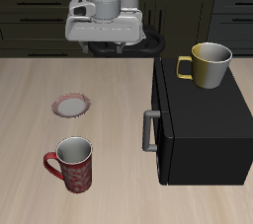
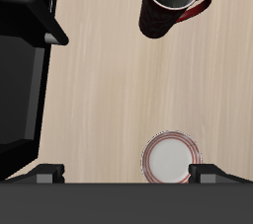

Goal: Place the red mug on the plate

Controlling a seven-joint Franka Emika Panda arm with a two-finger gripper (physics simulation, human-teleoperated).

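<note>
The desk lay bare between the red mug, upright near its front edge, and the plate farther back. The gripper hung above, fingers apart and holding nothing, beside the black cabinet.

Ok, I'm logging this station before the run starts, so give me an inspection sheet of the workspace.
Surface: light wooden table, bare between the items.
Job's things: red mug upright near the front edge, not held; plate farther back, nothing on it.
Clutter: yellow mug on top of a black box that has a grey handle.
Grippers: gripper high over the table's back, jaws open, nothing held.
Cables: nothing seen.
Surroundings: dark cabinets behind.
</note>
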